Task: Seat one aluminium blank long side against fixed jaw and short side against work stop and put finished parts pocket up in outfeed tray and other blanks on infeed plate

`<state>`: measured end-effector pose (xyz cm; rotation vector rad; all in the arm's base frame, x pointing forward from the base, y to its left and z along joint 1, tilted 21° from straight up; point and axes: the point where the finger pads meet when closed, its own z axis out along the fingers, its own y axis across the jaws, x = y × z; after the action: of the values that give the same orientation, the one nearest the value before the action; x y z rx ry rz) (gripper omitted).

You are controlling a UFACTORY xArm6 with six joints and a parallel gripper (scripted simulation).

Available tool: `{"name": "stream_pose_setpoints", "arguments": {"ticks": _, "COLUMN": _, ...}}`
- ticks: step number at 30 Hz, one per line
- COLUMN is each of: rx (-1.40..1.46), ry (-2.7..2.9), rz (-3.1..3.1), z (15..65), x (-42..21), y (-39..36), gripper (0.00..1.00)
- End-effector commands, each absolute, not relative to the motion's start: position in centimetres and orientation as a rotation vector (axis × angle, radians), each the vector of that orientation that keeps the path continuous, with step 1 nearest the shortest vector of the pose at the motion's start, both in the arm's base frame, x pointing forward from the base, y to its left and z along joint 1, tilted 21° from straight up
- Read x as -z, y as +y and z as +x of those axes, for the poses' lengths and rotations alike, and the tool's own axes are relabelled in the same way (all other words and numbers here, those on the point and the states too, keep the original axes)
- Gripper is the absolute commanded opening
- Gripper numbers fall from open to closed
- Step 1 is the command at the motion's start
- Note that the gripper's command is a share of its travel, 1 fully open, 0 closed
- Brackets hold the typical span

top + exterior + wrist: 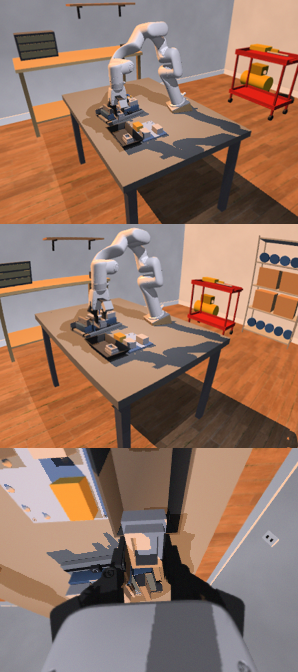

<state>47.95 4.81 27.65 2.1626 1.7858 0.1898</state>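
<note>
My gripper (120, 103) hangs low over the vise at the back left of the table and is shut on a small grey block, which looks like a finished part (144, 540). In the wrist view the fingers clamp it from both sides, with vise parts underneath. In front of the vise, the dark outfeed tray holds one finished part (128, 138) lying flat, pocket up. The infeed plate (151, 132) beside it carries a brass blank (138, 126) and two aluminium blanks (145, 132) (157, 128). I cannot see the vise's opening.
The arm's base (178, 106) stands on the table right of the vise. A workbench (69, 58) stands behind the table, a red cart (264, 82) to the right, and shelves with boxes (274, 289) at the far right.
</note>
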Motion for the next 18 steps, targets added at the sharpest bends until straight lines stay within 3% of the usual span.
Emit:
{"name": "stream_pose_setpoints", "arguments": {"ticks": 1, "rx": -0.195, "ry": 1.784, "rz": 2.161, "z": 48.1, "x": -27.7, "y": 4.8, "gripper": 0.00}}
{"name": "stream_pose_setpoints", "arguments": {"ticks": 18, "rx": -0.195, "ry": 1.784, "rz": 2.161, "z": 48.7, "x": -26.0, "y": 4.5, "gripper": 0.00}}
